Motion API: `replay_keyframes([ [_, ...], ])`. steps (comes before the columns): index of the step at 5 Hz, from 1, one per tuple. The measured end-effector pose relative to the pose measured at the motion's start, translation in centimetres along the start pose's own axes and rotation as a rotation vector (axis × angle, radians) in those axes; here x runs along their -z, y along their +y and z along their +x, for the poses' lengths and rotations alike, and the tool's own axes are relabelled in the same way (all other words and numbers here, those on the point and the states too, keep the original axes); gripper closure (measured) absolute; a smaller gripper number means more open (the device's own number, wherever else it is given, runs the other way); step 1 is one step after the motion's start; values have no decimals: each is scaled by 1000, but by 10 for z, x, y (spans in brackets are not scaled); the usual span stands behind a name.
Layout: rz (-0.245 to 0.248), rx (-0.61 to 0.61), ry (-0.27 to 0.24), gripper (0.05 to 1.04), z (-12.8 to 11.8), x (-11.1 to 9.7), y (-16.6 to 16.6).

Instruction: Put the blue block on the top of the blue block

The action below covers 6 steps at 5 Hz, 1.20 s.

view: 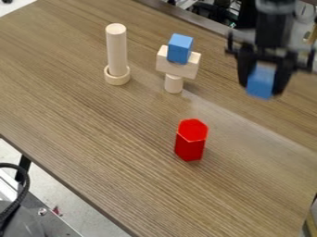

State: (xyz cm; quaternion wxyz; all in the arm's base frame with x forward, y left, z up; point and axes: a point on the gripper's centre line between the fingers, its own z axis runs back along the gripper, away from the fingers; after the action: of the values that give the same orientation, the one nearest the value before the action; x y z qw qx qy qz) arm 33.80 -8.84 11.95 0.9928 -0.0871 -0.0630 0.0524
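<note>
Status: you have the pick, you don't have the place. Your gripper [263, 90] is clenched on the held block [261, 81], a blue one, with its lower part sticking out below the fingertips. It's up at the right of the camera view, looks clear of the table [105, 152].

Your target block [180, 48], also blue, sits on the pale crosspiece [178, 65], which rests on the short post [174, 84]. Can't tell from this angle whether the crosspiece has a notch under the target. Target looks a bit turned relative to the crosspiece, so match your yaw to the target, not to the wood.

Done: grasp and lift. Left: traverse left to the stack, line up over the target's top face, lower to contact, release, back off straight up. Call it roughly half done; the fussy half is yours to come.

Watch out: that post is narrow, so I'd expect the stack to tip if you press hard or clip it from the side. Come in high, descend slow, open gently.

Other stuff: tall cylinder [117, 51] standing in the wooden ring [117, 77], and the red prism [191, 142] nearer the camera. Neither needs touching.
</note>
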Motion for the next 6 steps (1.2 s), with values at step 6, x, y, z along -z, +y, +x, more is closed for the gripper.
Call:
replay_keyframes([
  [6,166,-42,-44,494,15,-62,54],
])
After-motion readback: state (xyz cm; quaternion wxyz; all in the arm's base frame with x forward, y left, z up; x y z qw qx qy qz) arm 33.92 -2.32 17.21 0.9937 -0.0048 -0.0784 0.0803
